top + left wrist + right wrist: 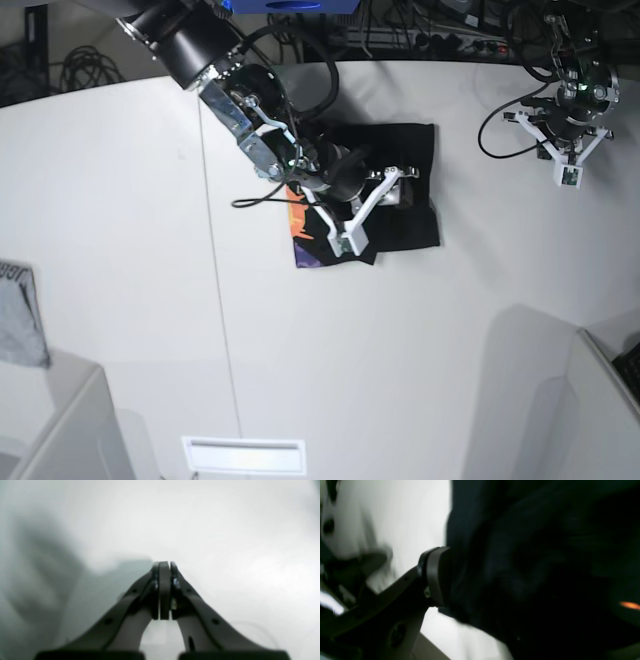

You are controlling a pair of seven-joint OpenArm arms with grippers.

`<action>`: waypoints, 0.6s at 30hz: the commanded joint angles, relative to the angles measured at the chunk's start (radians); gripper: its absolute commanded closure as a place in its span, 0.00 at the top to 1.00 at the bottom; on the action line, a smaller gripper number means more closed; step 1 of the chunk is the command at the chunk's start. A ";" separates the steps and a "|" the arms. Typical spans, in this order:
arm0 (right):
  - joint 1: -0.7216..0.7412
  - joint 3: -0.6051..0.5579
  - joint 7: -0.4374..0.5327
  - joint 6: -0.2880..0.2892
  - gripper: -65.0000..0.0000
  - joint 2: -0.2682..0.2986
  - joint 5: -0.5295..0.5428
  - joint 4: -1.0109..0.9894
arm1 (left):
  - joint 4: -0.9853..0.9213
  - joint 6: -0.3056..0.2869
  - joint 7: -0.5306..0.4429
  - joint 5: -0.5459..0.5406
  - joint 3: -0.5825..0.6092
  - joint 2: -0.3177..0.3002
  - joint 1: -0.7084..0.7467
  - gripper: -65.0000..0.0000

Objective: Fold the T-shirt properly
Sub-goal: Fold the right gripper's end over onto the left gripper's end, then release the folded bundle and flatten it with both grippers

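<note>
Black T-shirt (pixel 400 190) lies bunched on the white bench (pixel 150 250), the right claw (pixel 445 577) part open above it; left claw (pixel 165 566) is pressed together, holding nothing.

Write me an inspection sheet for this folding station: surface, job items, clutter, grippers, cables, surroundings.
Surface: white table, one seam running down its left part.
Job's things: black T-shirt lies bunched into a compact rectangle at the upper centre; orange and purple print shows at its lower left edge.
Clutter: small grey item with lettering at the far left edge.
Grippers: right gripper is part open above the shirt, one finger in view over black cloth, the other hidden; left gripper is shut on nothing, apart from the shirt at the upper right of the base view.
Cables: black cable loops along the right arm; another hangs by the left arm.
Surroundings: cords and equipment behind the table's far edge.
</note>
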 commanded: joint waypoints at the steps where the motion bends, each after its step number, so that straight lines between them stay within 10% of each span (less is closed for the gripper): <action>1: 0.032 -0.020 0.018 0.010 0.55 -0.016 0.009 0.015 | 0.014 0.003 -0.012 -0.001 -0.005 -0.012 -0.002 0.00; 18: 0.224 -0.366 0.018 0.008 0.55 -0.118 0.011 -0.117 | 0.018 0.003 -0.012 -0.004 -0.005 -0.007 0.016 0.00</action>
